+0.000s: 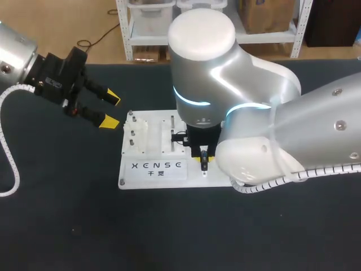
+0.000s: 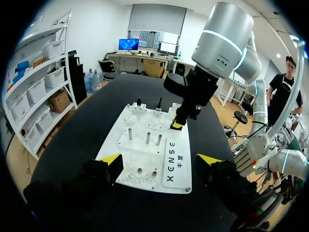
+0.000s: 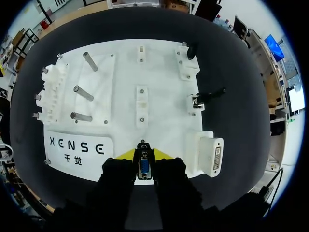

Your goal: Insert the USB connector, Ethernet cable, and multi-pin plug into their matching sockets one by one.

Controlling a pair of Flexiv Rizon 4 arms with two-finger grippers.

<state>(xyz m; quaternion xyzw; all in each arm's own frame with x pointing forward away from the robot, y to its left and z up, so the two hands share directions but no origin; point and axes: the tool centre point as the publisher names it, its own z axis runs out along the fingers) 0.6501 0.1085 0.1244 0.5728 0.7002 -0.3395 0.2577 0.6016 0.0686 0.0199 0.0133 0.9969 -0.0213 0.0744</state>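
A white board (image 1: 152,148) lies mid-table. My right gripper (image 3: 144,155) points down at the board's near edge, right of the printed label. It is shut on the multi-pin plug (image 3: 144,167), a black shell with a blue face, with one finger on each side. The white block with the multi-pin socket (image 3: 213,157) stands just right of the gripper, on the board's corner. A small metal-ended connector (image 3: 197,101) with a short black lead lies at the board's right edge. A black plug (image 3: 191,50) sits at the far right corner. My left gripper (image 1: 111,109) hovers open off the board's left.
Three metal pegs (image 3: 82,92) stand on the board's left half, beside a white ribbed fixture (image 3: 50,84). Small white sockets (image 3: 141,99) run down the board's middle. Dark tabletop (image 1: 67,226) surrounds the board on every side.
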